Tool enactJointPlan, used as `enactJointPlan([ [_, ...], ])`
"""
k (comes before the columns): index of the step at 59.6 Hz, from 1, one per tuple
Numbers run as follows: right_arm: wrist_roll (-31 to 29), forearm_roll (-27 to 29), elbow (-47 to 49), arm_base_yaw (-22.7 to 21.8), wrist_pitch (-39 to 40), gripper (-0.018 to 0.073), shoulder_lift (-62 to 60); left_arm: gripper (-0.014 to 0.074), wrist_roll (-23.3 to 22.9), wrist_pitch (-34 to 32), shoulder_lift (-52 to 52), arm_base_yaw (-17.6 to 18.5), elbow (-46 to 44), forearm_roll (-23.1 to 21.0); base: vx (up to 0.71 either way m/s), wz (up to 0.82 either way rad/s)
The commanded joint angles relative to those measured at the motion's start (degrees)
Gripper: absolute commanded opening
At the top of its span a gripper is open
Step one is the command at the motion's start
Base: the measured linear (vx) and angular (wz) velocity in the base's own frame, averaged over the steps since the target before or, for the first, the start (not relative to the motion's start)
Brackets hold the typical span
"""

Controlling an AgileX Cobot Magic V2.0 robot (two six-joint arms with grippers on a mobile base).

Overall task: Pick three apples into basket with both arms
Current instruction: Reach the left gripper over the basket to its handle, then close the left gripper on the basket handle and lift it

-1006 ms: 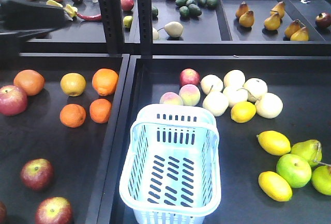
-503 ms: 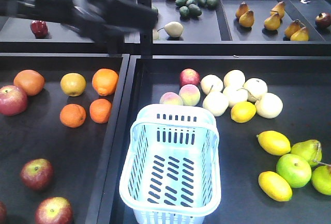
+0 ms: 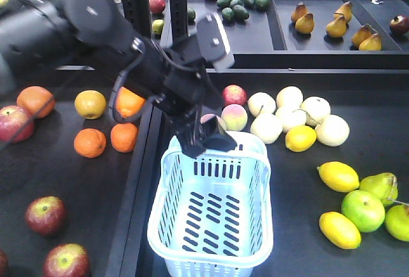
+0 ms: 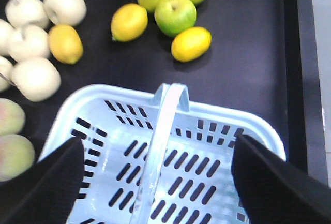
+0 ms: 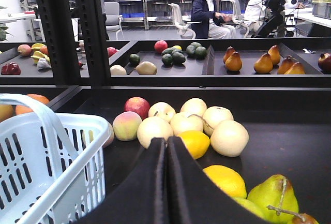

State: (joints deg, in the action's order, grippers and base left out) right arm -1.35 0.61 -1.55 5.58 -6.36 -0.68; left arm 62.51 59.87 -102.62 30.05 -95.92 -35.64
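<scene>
Dark red apples (image 3: 45, 215) lie in the left bay of the black counter (image 3: 77, 181). One is near the front and a second apple (image 3: 66, 261) sits just beside it at the bottom edge. A dark sliver at the corner may be a third. None is held.

The pale blue basket (image 3: 267, 187) stands empty in the middle bay, just right of the raised divider (image 3: 142, 181). It is probably placed centrally so either arm can reach it.

The left tool (image 3: 206, 142) hovers above the basket's far rim. In the wrist view its fingers (image 4: 46, 182) are spread wide with nothing between them, only the slotted floor and a handle (image 4: 164, 125) below. It is well apart from the apples.

The right tool (image 5: 166, 182) sits low over the counter to the right of the basket, its fingers pressed together on nothing, with lemons (image 5: 192, 142) just ahead.

There is bare counter around the two apples. The oranges (image 3: 89, 142) and a pinker apple (image 3: 13, 123) lie farther back. The divider is the edge that fruit must be carried over. The handle arching over the basket's opening likely narrows the space for dropping fruit in.
</scene>
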Motion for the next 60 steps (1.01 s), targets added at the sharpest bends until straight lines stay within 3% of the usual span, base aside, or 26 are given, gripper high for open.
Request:
enactJointPlan([
  [1, -0.1, -0.1, -0.8, -0.4, 4.1, -0.0008, -0.7, 0.0552, 0.1, -1.9, 1.0, 0.4, -1.8, -2.6, 0.00, 0.00],
  [50, -0.1, -0.1, -0.8, -0.4, 4.1, -0.0008, -0.7, 0.0546, 0.1, -3.6, -8.2, 0.3, -1.8, 0.5, 0.00, 0.00],
  [55, -0.1, -0.1, -0.8, -0.4, 4.1, -0.0008, -0.7, 0.0508, 0.1, -4.0, -8.2, 0.3, -1.8, 0.4, 0.00, 0.00],
  [60, -0.1, -0.1, -0.8, -0.4, 4.1, -0.0008, -0.7, 0.0406, 0.1, -4.4, -8.2, 0.3, -1.8, 0.4, 0.00, 0.00],
])
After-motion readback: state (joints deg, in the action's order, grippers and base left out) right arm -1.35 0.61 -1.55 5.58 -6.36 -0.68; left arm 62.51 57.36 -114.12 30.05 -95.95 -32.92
